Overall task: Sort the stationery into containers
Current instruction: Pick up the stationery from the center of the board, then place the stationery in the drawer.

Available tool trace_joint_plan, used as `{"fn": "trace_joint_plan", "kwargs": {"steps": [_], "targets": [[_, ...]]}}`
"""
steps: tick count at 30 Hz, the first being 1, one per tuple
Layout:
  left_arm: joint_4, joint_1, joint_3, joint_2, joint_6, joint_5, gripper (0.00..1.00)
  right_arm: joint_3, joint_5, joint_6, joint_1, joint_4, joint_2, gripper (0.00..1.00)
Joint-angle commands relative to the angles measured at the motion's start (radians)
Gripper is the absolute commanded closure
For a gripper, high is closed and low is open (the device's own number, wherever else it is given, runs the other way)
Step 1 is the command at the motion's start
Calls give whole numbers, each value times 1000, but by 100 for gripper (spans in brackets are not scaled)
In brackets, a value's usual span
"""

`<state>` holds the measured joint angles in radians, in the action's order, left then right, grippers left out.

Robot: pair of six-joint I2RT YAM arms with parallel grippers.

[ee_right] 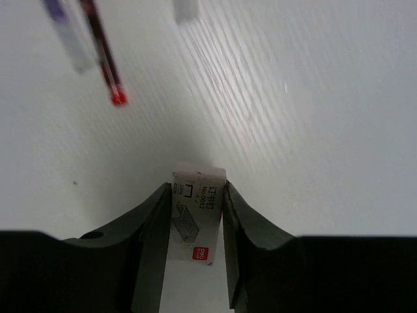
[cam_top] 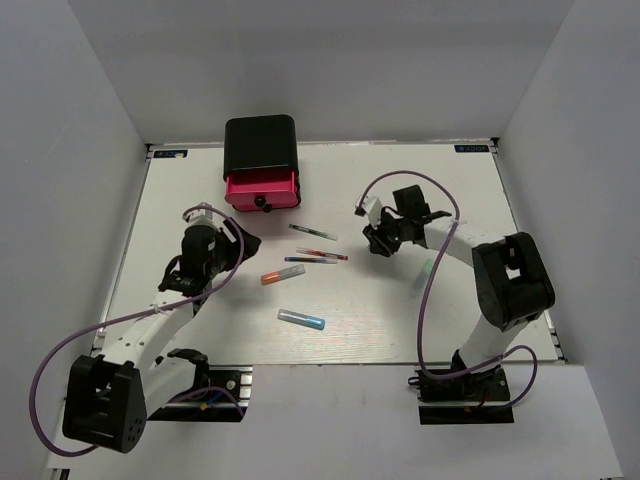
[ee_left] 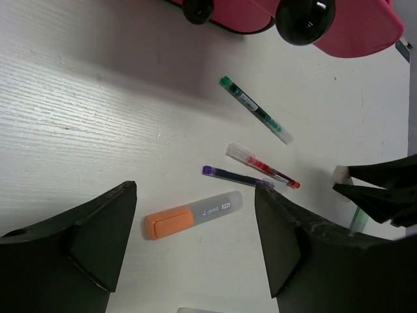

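Top external: black cabinet (cam_top: 260, 145) at far side, one pink drawer (cam_top: 262, 190) pulled out; orange marker (cam_top: 275, 275) loose between my arms. Left wrist: my left gripper (ee_left: 195, 195) apart, held well above the table. Right wrist: my right gripper (ee_right: 197, 192) clamped on small white box (ee_right: 194, 225).

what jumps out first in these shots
The bright pink drawer stands pulled open from the glossy black cabinet at the table's far edge. Thin pens lie scattered mid-table, with an orange marker to the right of the open left gripper. The right gripper is shut on a small white box.
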<state>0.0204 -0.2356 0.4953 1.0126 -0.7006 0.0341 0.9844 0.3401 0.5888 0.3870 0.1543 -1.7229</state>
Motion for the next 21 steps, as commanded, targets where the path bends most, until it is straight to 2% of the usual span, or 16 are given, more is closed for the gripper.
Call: {"fn": "trace_joint_plan", "kwargs": {"steps": [1, 4, 6, 7, 9, 10, 11, 14, 16, 17, 21], "targets": [[-65, -2, -6, 17, -30, 7, 18, 132, 298, 240, 10, 24, 95, 82], [-88, -2, -6, 38, -39, 16, 18, 267, 482, 351, 18, 30, 53, 83], [-97, -2, -6, 38, -39, 16, 19, 327, 543, 367, 30, 31, 19, 83], [-97, -2, -6, 38, -39, 16, 19, 426, 591, 381, 33, 39, -36, 83], [-97, -2, -15, 38, -48, 16, 19, 476, 638, 355, 47, 12, -73, 83], [-97, -2, -15, 26, -48, 16, 19, 508, 648, 332, 62, -54, -86, 83], [-97, -2, -27, 15, -48, 16, 19, 519, 665, 242, 75, -141, -102, 83], [-97, -2, -38, 4, -57, 16, 19, 525, 671, 67, 110, -482, -145, 83], [-97, -2, -47, -5, -57, 16, 19, 540, 666, -36, 133, -577, -170, 83], [-97, -2, -47, -5, -57, 16, 19, 556, 659, -105, 150, -713, -205, 83], [-97, -2, -47, -5, -57, 16, 21, 588, 583, -207, 204, -886, -265, 83]]}}
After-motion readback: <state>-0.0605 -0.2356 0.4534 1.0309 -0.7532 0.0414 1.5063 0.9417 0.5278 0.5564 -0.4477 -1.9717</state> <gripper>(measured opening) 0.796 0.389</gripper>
